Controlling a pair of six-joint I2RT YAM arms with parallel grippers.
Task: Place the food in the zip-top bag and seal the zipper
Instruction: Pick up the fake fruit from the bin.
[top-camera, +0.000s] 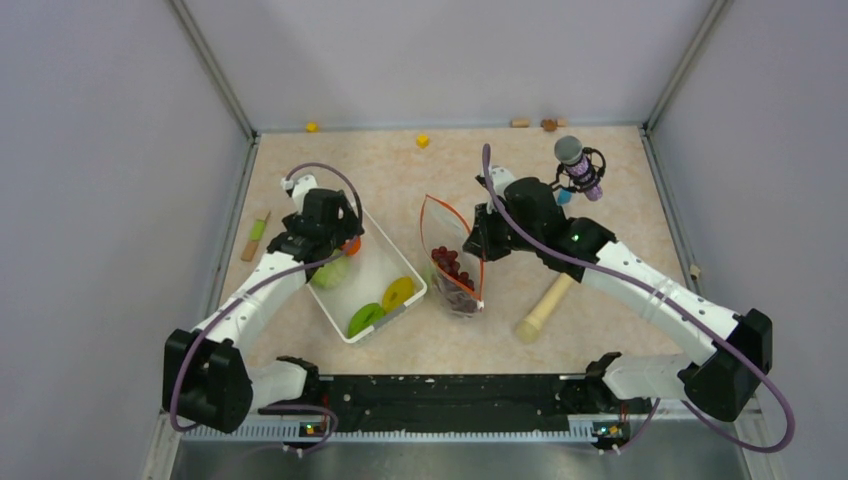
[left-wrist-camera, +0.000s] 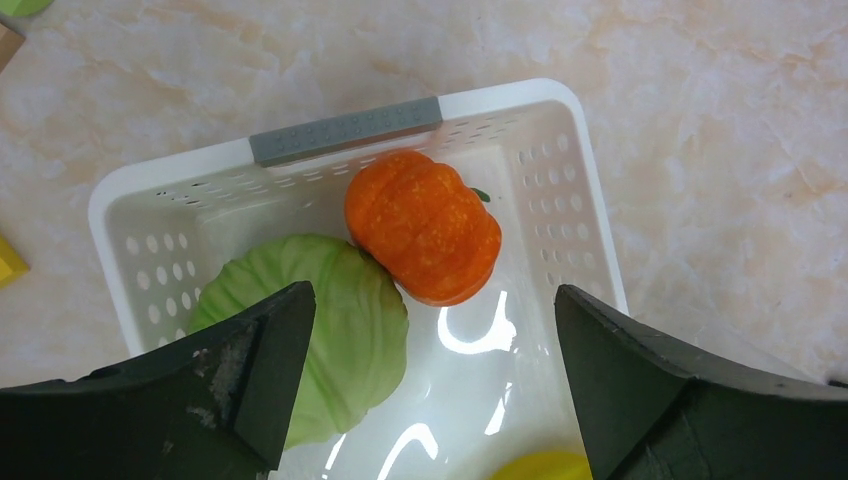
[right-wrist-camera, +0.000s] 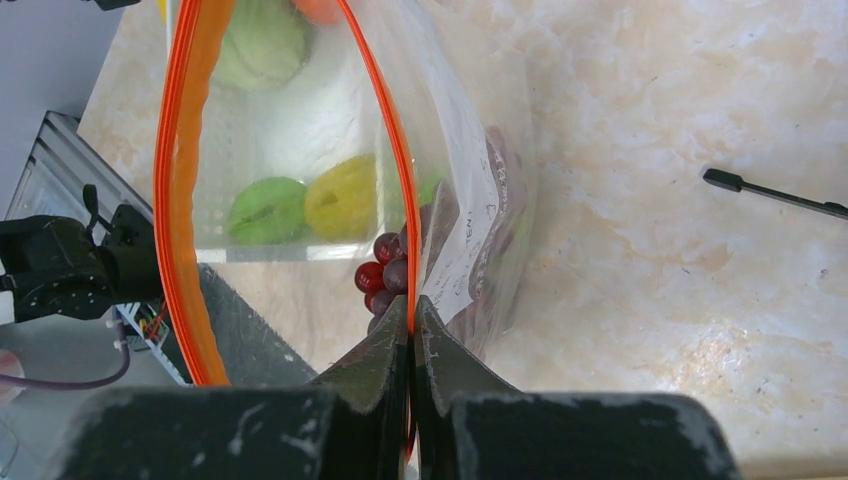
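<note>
The zip-top bag (top-camera: 452, 262) stands open beside the white basket (top-camera: 410, 270), with the grape bunch (top-camera: 447, 265) inside it. My right gripper (top-camera: 481, 243) is shut on the bag's right rim. The right wrist view shows its jaws (right-wrist-camera: 411, 305) pinching the red-orange zipper (right-wrist-camera: 185, 200) above the grapes (right-wrist-camera: 385, 272). My left gripper (top-camera: 340, 243) is open and empty over the basket's far end. In the left wrist view it (left-wrist-camera: 430, 330) hovers above the orange piece (left-wrist-camera: 423, 225) and a light-green piece (left-wrist-camera: 330, 330). A green piece (top-camera: 365, 318) and a yellow piece (top-camera: 398, 292) lie at the basket's near end.
A beige wooden rod (top-camera: 545, 305) lies right of the bag. A microphone on a stand (top-camera: 578, 165) is at the back right. Small yellow blocks (top-camera: 423, 140) sit along the back wall. A green-and-wood stick (top-camera: 258, 235) lies left of the basket.
</note>
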